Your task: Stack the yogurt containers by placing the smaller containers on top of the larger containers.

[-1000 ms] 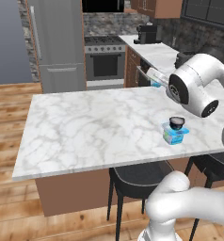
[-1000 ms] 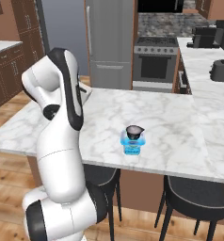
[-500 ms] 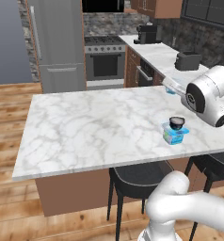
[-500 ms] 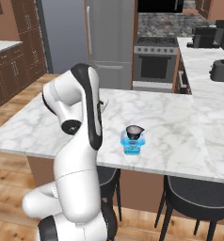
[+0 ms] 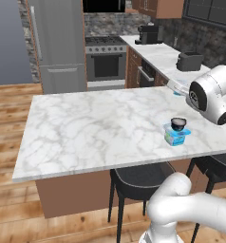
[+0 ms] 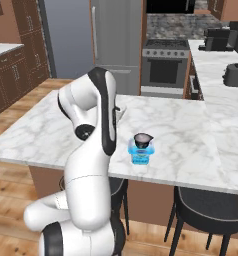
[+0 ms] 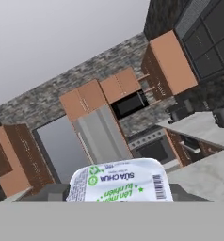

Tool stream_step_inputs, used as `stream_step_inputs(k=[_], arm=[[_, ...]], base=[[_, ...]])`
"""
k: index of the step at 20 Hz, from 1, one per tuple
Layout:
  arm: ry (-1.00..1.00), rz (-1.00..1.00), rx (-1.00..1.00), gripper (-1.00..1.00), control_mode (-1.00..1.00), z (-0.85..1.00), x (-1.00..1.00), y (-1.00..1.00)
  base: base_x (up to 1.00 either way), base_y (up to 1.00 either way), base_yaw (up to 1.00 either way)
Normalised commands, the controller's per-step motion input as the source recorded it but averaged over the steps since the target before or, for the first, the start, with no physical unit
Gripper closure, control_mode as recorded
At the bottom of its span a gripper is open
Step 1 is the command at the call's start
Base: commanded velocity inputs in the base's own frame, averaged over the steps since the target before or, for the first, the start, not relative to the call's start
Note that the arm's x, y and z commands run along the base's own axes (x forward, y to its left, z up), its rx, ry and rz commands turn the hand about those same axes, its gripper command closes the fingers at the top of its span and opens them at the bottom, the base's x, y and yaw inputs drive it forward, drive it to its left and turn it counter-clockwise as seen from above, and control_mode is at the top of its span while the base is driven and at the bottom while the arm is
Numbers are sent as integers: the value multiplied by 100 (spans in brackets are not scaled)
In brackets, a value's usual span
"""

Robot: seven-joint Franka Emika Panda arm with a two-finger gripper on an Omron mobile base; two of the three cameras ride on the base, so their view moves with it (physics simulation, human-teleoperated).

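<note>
Tiny light-blue cup (image 7: 119, 180) sits right in the gripper (image 7: 116, 194). Its white foil lid with green print faces the hand camera, and the jaws are part-way closed on its sides, so it's held, not just hovered over. What changed over the last second is that the arm has swung round and dropped its elbow, carrying the cup along (the jaws barely budged, so I'd say the grip is solid).

From the gripper, below and toward the stool side of the counter (image 5: 86, 128), the bigger light-blue tub (image 5: 175, 136) hasn't moved, and the dark round cup (image 5: 178, 123) is still on top of it. So one small one is stacked, and this cup looks like the last to place.

Farther off, past the cup, are the fridge (image 7: 102, 136) and wall cabinets.
</note>
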Motion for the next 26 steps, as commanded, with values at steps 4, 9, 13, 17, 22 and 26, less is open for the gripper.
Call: stream_step_inputs(k=[4, 9, 13, 17, 22, 26], arm=[[36, -8, -6, 100, -100, 32, -24, -55], [30, -5, -5, 100, -100, 19, -42, -69], [32, -3, -4, 100, -100, 25, -25, -53], [40, 0, -3, 100, -100, 34, -11, -42], [40, 0, -3, 100, -100, 37, -12, -46], [39, 0, -2, 100, -100, 25, -12, -58]], base=[[0, 0, 0], [0, 0, 0], [0, 0, 0], [0, 0, 0], [0, 0, 0], [0, 0, 0]])
